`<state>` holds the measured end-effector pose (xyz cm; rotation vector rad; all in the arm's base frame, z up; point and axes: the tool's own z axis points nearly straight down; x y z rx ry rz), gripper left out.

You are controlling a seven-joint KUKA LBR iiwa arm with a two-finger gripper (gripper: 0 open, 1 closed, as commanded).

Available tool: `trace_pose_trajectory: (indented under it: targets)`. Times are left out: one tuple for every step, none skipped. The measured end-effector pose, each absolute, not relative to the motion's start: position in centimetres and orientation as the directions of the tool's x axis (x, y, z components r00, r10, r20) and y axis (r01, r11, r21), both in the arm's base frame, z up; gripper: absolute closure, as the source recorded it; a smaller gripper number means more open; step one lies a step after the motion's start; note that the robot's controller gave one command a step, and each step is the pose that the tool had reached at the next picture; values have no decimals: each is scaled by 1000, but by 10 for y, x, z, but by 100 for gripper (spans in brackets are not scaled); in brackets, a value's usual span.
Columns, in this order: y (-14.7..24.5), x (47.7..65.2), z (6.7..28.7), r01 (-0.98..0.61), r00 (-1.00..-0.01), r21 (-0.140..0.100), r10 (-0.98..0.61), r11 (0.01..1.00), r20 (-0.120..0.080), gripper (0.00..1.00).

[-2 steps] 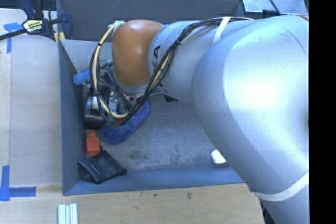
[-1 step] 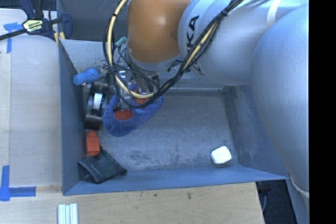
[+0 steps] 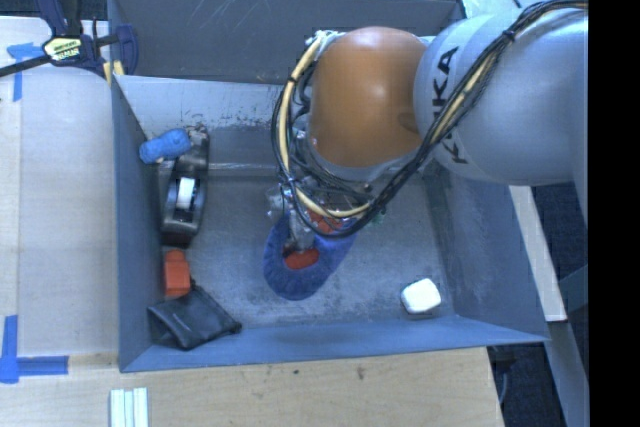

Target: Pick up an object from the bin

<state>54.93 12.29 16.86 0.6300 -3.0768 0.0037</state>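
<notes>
My gripper hangs below the arm's wrist in the middle of the bin, directly over a blue, bowl-like thing. A small red piece lies inside that blue thing, right under the gripper's tip. The wrist hides the gripper's upper part and the blue thing's far rim. Whether the gripper touches the blue thing or the red piece cannot be made out.
Along the left wall lie a black tape dispenser, a blue-tipped thing above it, an orange block and a black crumpled piece. A white lump sits near the front right corner.
</notes>
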Motion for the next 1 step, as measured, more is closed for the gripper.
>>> trace_pose_trajectory:
  targets:
    - [69, 593, 236, -387, -922, -4, -387, 922, -13, 100]
